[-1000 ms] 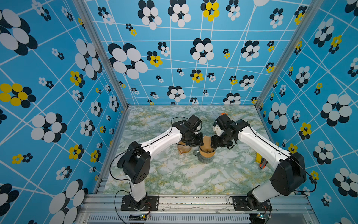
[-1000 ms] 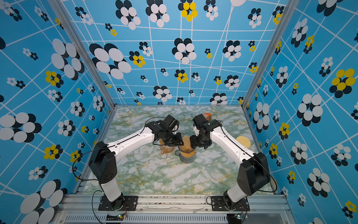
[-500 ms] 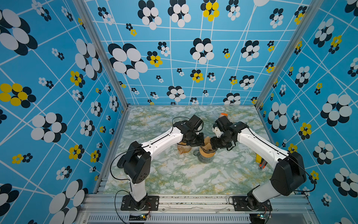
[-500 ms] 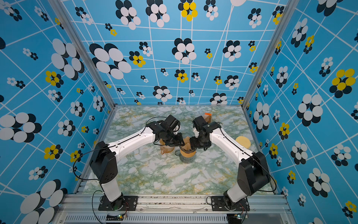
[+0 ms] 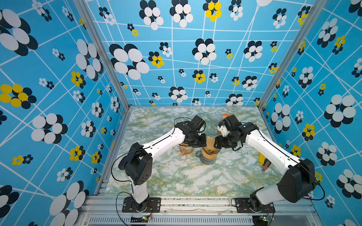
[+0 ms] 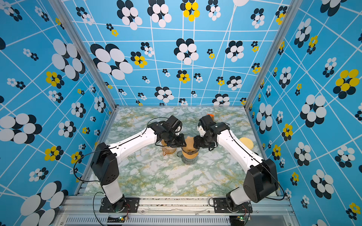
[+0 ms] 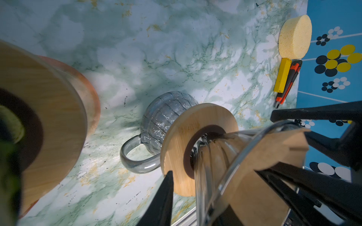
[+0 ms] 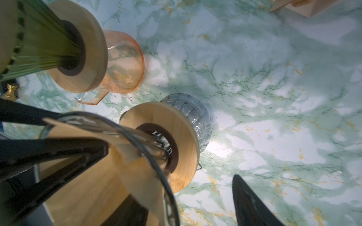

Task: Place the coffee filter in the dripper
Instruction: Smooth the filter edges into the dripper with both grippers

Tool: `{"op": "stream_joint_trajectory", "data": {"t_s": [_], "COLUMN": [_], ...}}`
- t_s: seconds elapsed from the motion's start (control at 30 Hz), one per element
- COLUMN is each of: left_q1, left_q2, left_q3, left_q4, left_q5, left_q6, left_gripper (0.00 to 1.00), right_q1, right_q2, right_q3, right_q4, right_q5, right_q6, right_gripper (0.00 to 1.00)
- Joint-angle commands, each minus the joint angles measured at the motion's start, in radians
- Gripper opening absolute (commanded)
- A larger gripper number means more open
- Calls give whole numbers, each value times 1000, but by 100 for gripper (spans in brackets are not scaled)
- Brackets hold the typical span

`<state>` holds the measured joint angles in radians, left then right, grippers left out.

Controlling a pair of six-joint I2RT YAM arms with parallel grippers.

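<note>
Nearly seated: coffee filter (image 5: 210, 140) in the dripper (image 7: 211, 156), edge above the rim
You have both astride the rim, likely to press it down: right gripper (image 5: 216, 143) wide, left gripper (image 5: 203, 143) narrow, pinch unclear

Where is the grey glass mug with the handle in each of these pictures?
In a top view: grey glass mug, centre of the marble table, under the dripper's wooden ring.
In a top view: the mug, same central spot.
Left wrist view: mug near the picture's middle, handle showing.
Right wrist view: mug near the middle, behind the ring.
Shared landmark: the wooden ring resting on it.
</note>
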<state>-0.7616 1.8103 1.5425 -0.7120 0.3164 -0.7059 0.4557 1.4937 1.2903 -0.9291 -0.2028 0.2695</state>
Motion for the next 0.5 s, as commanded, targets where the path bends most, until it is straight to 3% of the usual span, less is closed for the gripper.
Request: {"op": "stream_joint_trajectory", "data": {"t_s": [0.0, 0.47], "left_q1": [-8, -12], "left_q2": [16, 28], "left_q3": [45, 54], "left_q4": [-31, -37], "left_q5": [-22, -25], "left_q6": [19, 19], "left_gripper": [30, 30], "right_q1": [0, 46], "right_q2": [-6, 64], "right_q3": [27, 12], "right_q4": [7, -8], "right_q5": [-91, 8], "right_q6": [-6, -15], "right_gripper": [68, 72]}}
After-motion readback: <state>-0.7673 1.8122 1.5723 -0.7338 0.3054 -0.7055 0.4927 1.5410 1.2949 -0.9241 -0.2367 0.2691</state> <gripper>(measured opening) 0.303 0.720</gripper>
